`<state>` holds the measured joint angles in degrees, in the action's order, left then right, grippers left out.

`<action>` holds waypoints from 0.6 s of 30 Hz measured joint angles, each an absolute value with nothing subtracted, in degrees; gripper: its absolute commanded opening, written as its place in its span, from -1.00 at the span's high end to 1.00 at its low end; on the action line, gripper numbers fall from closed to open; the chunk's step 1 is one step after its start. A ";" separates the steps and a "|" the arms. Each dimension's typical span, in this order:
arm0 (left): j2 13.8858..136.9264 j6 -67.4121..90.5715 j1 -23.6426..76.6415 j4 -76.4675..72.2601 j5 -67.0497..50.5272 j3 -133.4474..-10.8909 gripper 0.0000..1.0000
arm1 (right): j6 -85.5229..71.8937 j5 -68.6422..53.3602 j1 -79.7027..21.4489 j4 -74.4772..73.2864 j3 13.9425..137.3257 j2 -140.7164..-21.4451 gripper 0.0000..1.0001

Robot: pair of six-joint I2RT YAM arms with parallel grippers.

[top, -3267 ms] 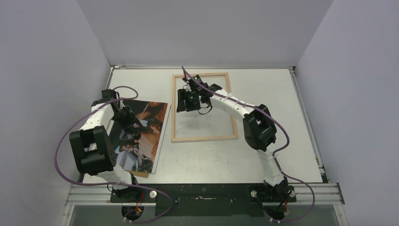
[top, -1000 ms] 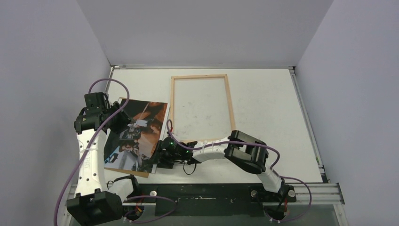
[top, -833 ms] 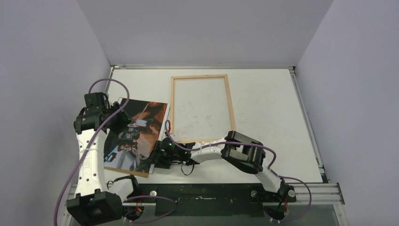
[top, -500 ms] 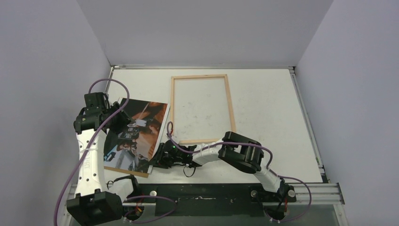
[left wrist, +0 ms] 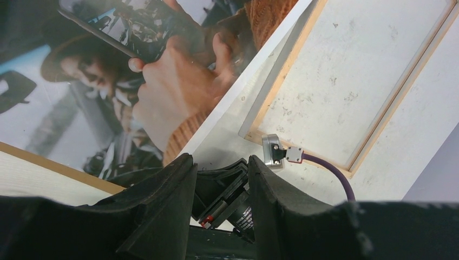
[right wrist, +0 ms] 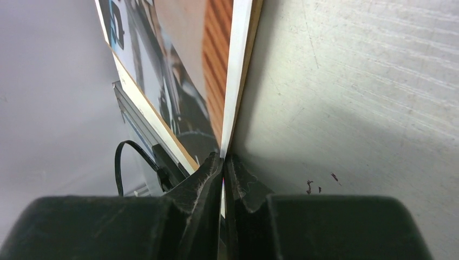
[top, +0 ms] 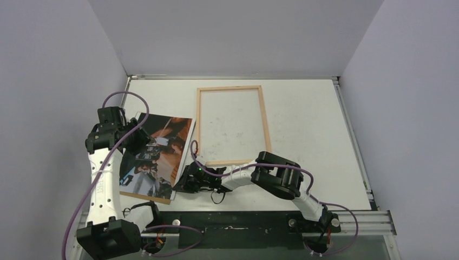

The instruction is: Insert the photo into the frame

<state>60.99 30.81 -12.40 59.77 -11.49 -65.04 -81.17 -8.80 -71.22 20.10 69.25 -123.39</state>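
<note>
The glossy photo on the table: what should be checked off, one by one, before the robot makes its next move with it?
1. Right gripper shut on the edge of the large glossy white-bordered photo: ok.
2. Grip takes only the photo, not the plain brown backing board beneath: cannot tell.
3. Left gripper open, holding nothing, over the photo: ok.
4. Rectangular pale-wood frame lying flat, opening uncovered: ok.
5. Photo inside the frame: not ok, it lies beside it.

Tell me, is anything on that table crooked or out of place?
Yes. The photo lies slanted at the left, out of line with the frame, which sits roughly square and empty. A brown backing board peeks out under the photo's near edge.
</note>
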 measured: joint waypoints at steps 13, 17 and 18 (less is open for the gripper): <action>62.13 30.81 -12.43 59.79 -11.35 -63.99 0.16 | -77.76 -8.29 -71.20 14.81 69.28 -121.25 0.86; 62.67 30.81 -12.43 59.79 -11.90 -63.99 0.09 | -76.16 -7.90 -71.20 11.33 69.54 -119.94 0.94; 62.85 30.81 -12.43 59.77 -12.21 -63.99 0.06 | -75.85 -7.88 -71.20 10.66 69.58 -119.68 0.95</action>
